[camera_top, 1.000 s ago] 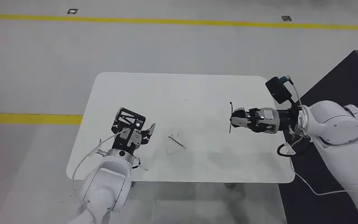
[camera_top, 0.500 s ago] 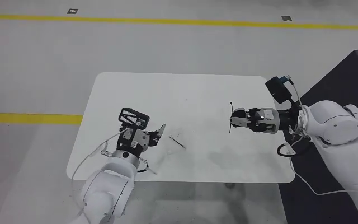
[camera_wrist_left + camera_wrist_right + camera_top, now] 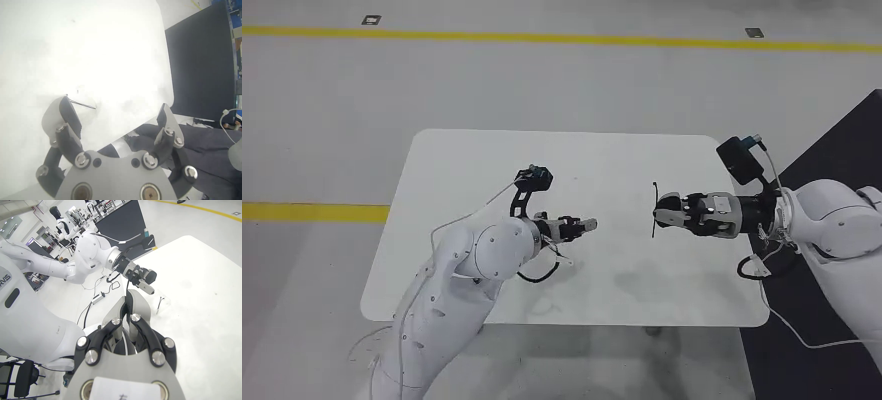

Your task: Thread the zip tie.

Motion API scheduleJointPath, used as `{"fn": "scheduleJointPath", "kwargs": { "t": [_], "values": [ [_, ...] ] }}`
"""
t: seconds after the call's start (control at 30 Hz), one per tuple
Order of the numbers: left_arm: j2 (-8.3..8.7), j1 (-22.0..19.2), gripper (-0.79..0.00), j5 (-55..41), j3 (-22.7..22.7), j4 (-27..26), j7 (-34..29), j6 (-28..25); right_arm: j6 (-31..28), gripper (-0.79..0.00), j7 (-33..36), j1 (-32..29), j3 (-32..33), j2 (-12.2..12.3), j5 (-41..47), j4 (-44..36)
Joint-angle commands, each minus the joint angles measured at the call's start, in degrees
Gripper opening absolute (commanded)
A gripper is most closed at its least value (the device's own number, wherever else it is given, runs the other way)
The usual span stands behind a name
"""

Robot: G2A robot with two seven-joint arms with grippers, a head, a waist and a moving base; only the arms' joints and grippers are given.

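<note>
Zip tie (image 3: pixel 654 195) stays pinched in right tool (image 3: pixel 659 212); open left tool (image 3: pixel 583 227) has swung inward.

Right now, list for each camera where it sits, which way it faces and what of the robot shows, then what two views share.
Top view: above the arms, looking down on the table; both arms, left gripper and right gripper show.
Left wrist view: on the left wrist, facing past its open fingers at the table and a thin black strip.
Right wrist view: on the right wrist, facing past its fingers, shut on the zip tie, toward the left arm.
Shared: both wrist views show the strip.
</note>
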Motion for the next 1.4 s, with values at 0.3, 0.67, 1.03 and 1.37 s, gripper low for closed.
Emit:
{"fn": "scheduleJointPath", "kwargs": {
  "t": [0.3, 0.67, 1.03, 1.37],
  "values": [
    [-1.59, -2.1, 0.000, -14.1, 2.0, 4.4, -5.1, 11.8, 0.0, -0.785, 0.0, 0.0, 0.0, 0.0, 0.0, 0.0],
    [-3.84, -7.1, 0.000, -30.0, 5.7, 8.7, 2.3, 19.1, 0.0, -0.785, 0.0, 0.0, 0.0, 0.0, 0.0, 0.0],
    [-4.47, -4.5, 0.000, -29.0, 5.0, 7.6, 15.7, 28.5, 0.0, -0.785, 0.0, 0.0, 0.0, 0.0, 0.0, 0.0],
    [-8.24, -8.2, 0.000, -25.7, 11.0, 19.4, 25.6, 31.4, 0.0, -0.785, 0.0, 0.0, 0.0, 0.0, 0.0, 0.0]
  ]
}}
